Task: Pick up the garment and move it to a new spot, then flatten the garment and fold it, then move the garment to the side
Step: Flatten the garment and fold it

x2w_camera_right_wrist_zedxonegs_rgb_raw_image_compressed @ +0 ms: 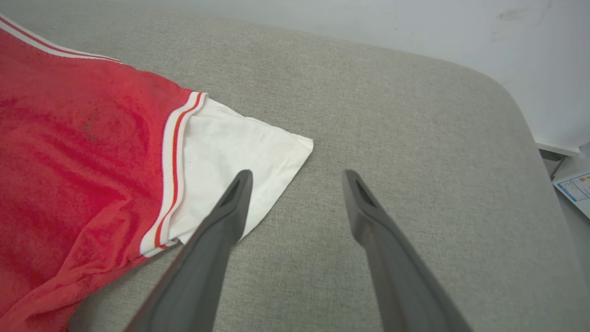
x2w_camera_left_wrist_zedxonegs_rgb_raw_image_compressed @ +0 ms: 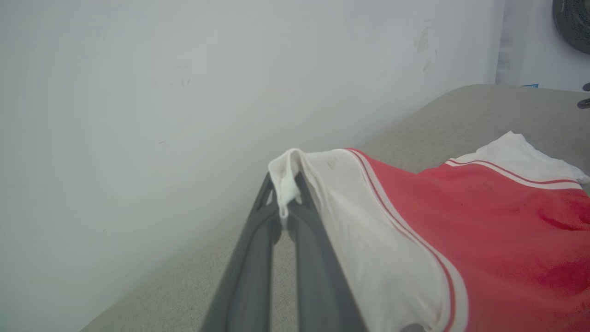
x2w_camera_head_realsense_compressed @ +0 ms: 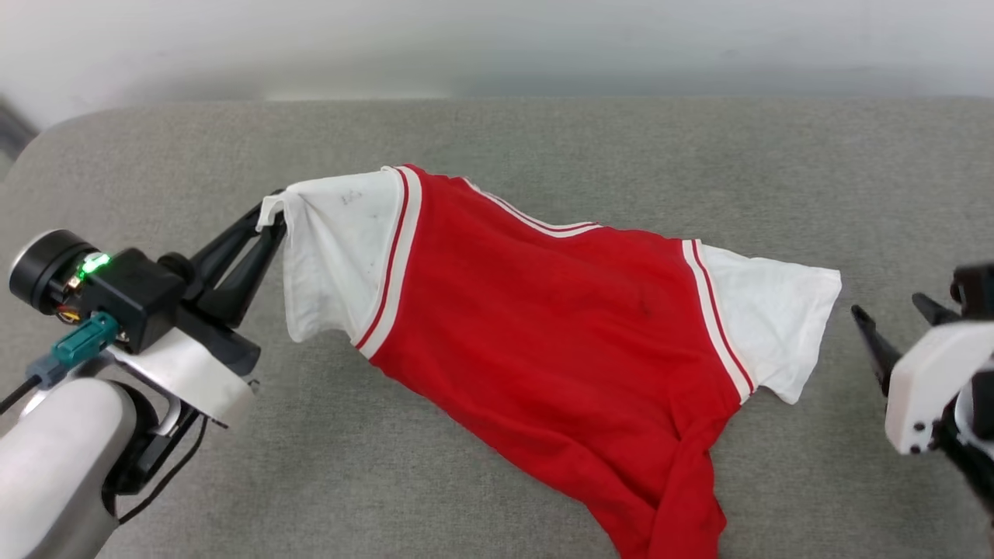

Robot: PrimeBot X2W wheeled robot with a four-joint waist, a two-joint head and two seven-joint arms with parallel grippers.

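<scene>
our left gripper [x2w_camera_head_realsense_compressed: 272, 217] is pinching the hem of one white sleeve [x2w_camera_head_realsense_compressed: 334, 256], fingers pressed together on the cloth, holding that corner up off the grey fabric surface [x2w_camera_head_realsense_compressed: 699, 147]. the garment [x2w_camera_head_realsense_compressed: 543, 310] lies stretched across the middle of that surface, no print showing, its lower part twisted into a rope toward the near edge. our right gripper [x2w_camera_head_realsense_compressed: 885, 304] hangs spread and empty just beside the other white sleeve [x2w_camera_head_realsense_compressed: 776, 318]; whether a finger touches it we cannot tell. we judge the jersey light, soft and limp: it will sag and bunch rather than hold shape. that sleeve's hem or its striped shoulder seam looks like the best second hold.
</scene>
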